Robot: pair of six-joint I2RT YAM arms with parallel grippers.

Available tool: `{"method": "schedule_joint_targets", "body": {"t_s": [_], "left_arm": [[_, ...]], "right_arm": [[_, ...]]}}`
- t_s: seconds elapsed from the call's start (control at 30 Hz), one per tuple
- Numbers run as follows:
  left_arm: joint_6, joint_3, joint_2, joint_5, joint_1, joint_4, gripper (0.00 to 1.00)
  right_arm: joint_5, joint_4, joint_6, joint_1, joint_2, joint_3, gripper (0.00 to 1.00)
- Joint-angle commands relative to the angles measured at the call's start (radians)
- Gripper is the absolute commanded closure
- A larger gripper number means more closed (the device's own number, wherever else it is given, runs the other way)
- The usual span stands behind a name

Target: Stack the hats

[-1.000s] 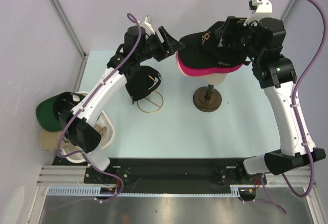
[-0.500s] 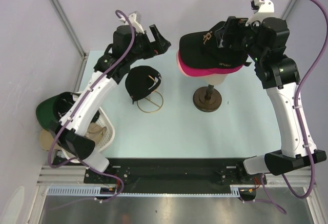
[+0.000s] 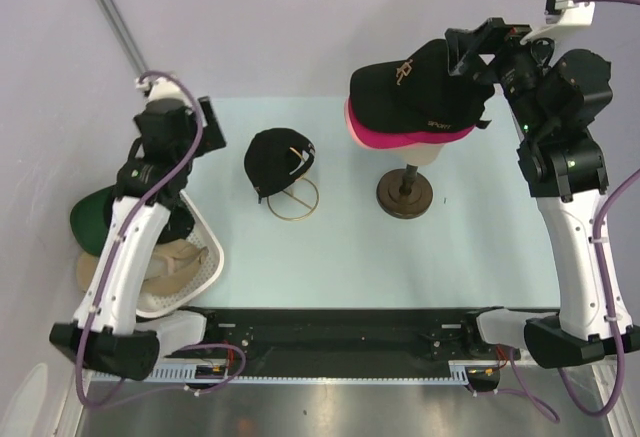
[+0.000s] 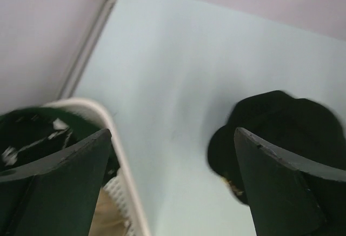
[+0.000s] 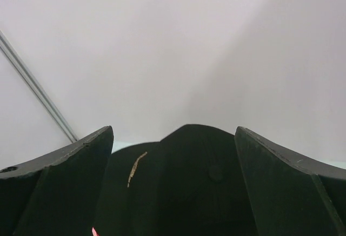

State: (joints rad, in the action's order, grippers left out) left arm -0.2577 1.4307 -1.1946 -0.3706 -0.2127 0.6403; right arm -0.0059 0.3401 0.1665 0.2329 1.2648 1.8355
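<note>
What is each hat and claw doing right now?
black logo cap, topmost on the mannequin head.
magenta cap, stacked under it.
second black cap, on the gold wire stand.
green cap, unstacked, at the basket.
tan cap, in the basket.
left claw, open, empty.
right claw, open, empty.

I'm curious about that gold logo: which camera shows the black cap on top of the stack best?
The top external view: the black cap shows nearly whole, gold logo and brim, sitting on the magenta cap. The right wrist view catches only its dark crown and the logo; the left wrist view misses it.
</note>
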Motion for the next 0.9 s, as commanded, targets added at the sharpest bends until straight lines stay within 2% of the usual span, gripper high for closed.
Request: {"method": "schedule_joint_targets", "body": {"t_s": [0.0, 0.23, 0.33, 0.43, 0.6, 0.67, 0.87], "left_arm": [[0.034, -0.133, 0.153, -0.070, 0.114, 0.097, 0.00], [-0.002, -0.361, 0.341, -0.060, 0.398, 0.193, 0.00], [-0.018, -0.449, 0.365, -0.099, 0.437, 0.177, 0.00], [-0.044, -0.521, 0.342, -0.084, 0.489, 0.095, 0.00], [-0.135, -0.581, 0.242, 0.126, 0.611, -0.120, 0.00], [-0.164, -0.593, 0.216, 0.151, 0.622, -0.207, 0.00], [-0.210, -0.567, 0.086, 0.202, 0.657, -0.330, 0.04]], "right_arm": [[-0.011, -0.185, 0.031, -0.006, -0.047, -0.083, 0.00], [-0.025, -0.274, 0.045, -0.015, -0.067, -0.159, 0.00], [-0.051, -0.288, 0.054, -0.024, -0.056, -0.174, 0.00], [-0.080, -0.293, 0.074, -0.033, -0.045, -0.176, 0.00], [-0.137, -0.296, 0.093, -0.055, -0.012, -0.142, 0.00], [-0.152, -0.291, 0.100, -0.058, -0.004, -0.122, 0.00], [-0.164, -0.286, 0.111, -0.058, -0.001, -0.116, 0.00]]}}
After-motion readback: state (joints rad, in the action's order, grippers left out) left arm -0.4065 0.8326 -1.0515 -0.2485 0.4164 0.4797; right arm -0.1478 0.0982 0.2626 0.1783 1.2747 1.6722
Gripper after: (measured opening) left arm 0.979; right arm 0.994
